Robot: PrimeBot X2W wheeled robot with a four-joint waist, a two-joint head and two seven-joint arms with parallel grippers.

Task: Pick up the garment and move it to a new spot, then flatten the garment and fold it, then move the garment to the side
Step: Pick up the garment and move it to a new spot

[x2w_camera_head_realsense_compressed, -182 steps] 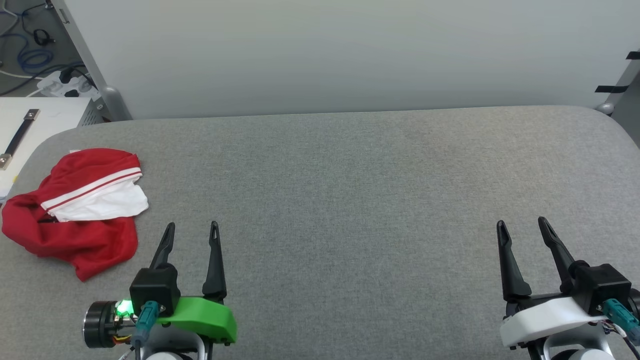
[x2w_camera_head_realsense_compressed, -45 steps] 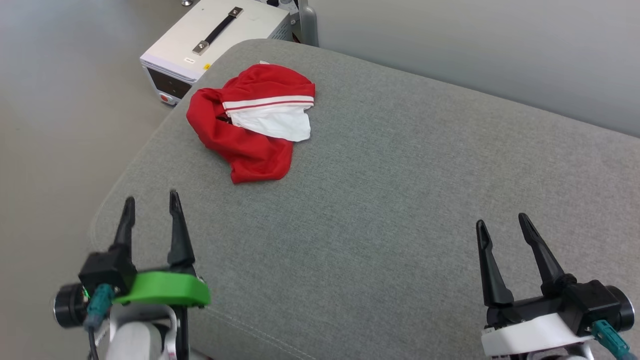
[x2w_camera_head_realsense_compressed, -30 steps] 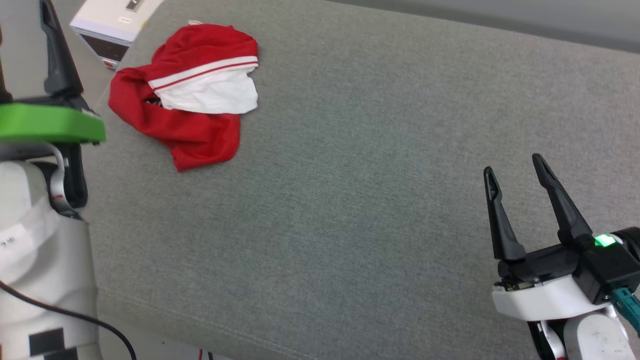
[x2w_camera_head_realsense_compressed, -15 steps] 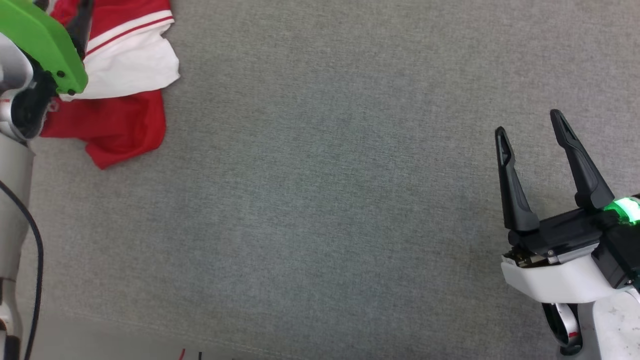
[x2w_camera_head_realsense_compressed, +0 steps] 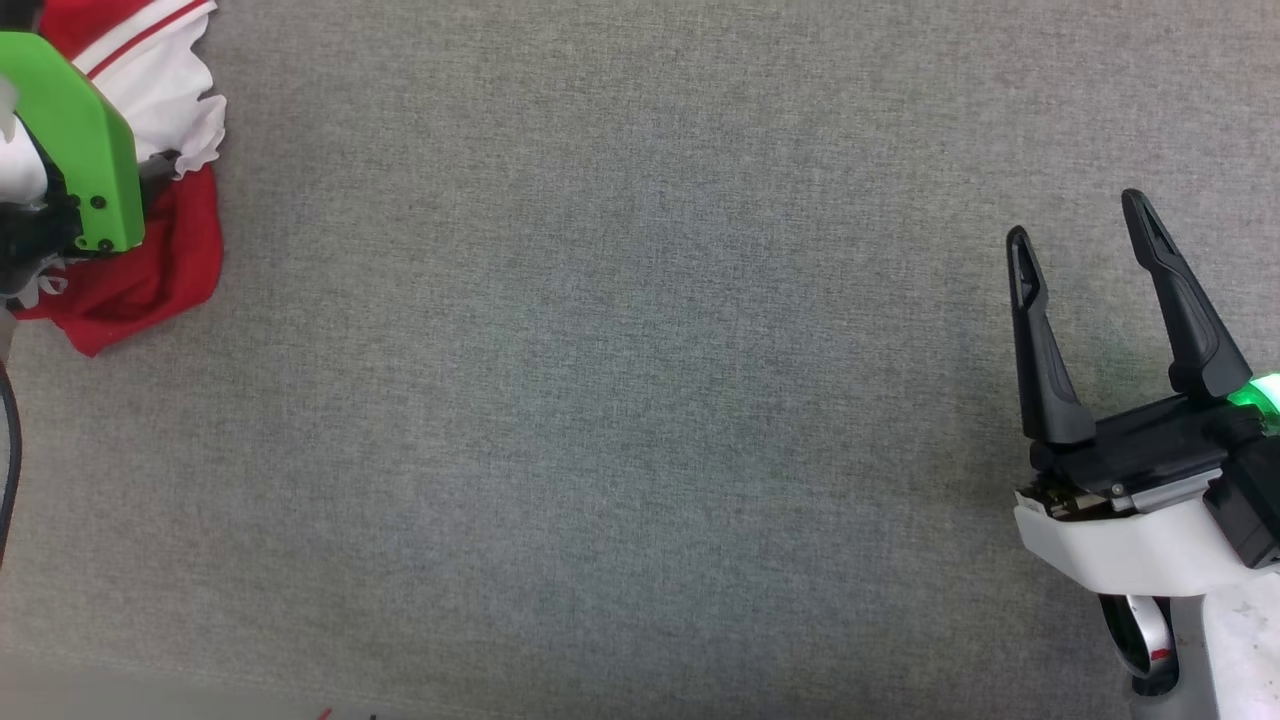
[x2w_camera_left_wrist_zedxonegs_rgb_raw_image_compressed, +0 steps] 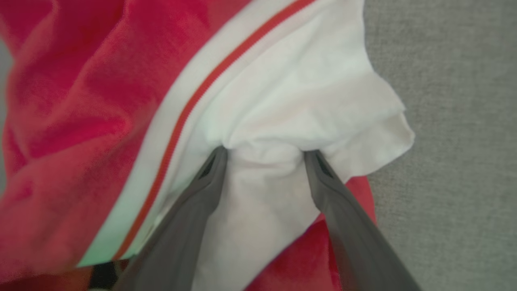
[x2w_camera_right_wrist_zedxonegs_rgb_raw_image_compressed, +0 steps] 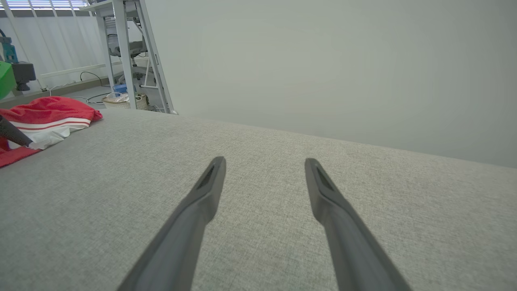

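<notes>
Jaws spread, the left end effector presses into the crumpled garment, not yet lifted; the right end effector hangs unclenched.

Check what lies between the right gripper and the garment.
Only bare grey fabric surface. The head view shows that stretch from the right gripper to the garment with no object on it.

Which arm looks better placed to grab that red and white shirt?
The left. The left tool is open, both fingertips pressed into the white of the shirt, so it probably only needs to close. The right tool stands open far off over the grey surface.
</notes>
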